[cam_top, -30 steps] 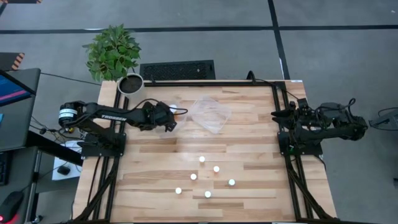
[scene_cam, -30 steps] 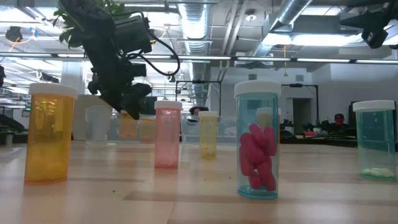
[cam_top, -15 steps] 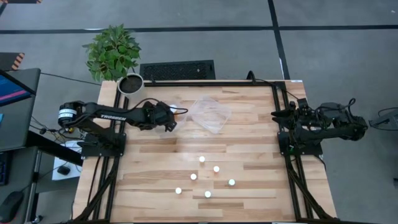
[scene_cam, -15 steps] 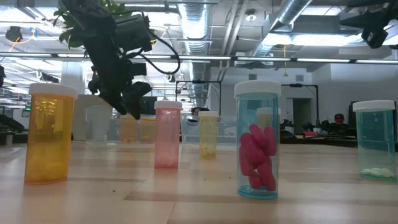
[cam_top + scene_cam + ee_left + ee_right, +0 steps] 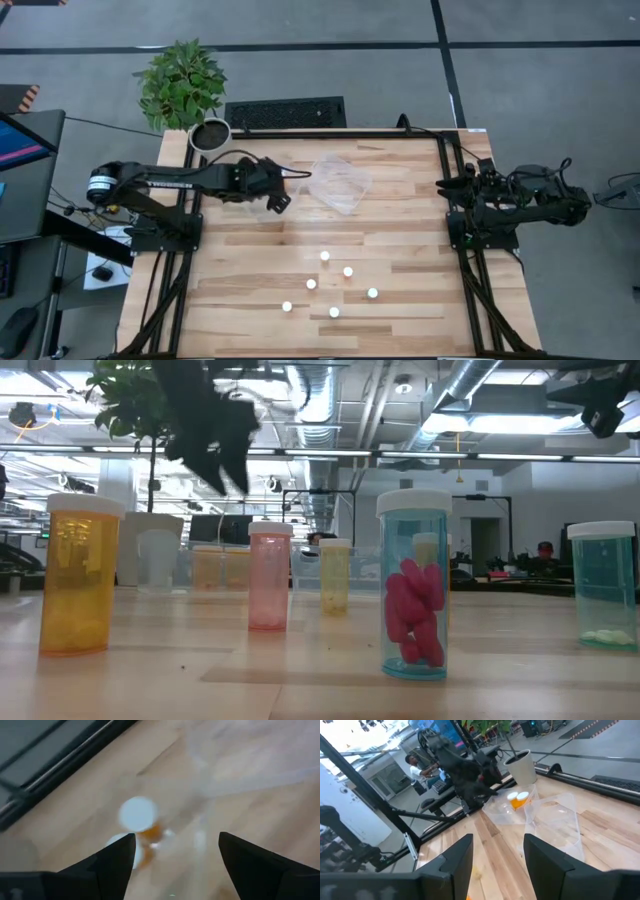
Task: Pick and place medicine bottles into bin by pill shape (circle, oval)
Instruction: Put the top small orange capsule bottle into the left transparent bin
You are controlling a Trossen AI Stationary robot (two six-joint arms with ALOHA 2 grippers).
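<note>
1. Bottles stood in two groups on the wooden table (image 5: 400, 200): six medicine bottles (image 5: 330, 284) in a loose cluster on the near half, seen from above as white caps, and two orange bottles (image 5: 142, 822) side by side inside a clear tray (image 5: 506, 811) at the far left part of the table.
2. A second clear tray (image 5: 338, 183) lay just beside the first, nearer the table's middle, and the pictures did not show anything in it.
3. From table height, the cluster read as an orange bottle (image 5: 80, 574) at the left, a pink one (image 5: 270, 576), a small yellow one (image 5: 335, 575), a teal bottle of pink pills (image 5: 413, 584), and another teal bottle (image 5: 603, 584) at the right edge.
4. The left gripper (image 5: 281, 201) hung above the tray with the two bottles, its jaws spread wide and nothing between them; its own wrist view looked down at a slant on the two white caps.
5. The right gripper (image 5: 495, 851) waited over the table's right edge, well apart from every bottle, its jaws parted and holding nothing.
6. A potted plant (image 5: 183, 85) stood at the far left corner.
</note>
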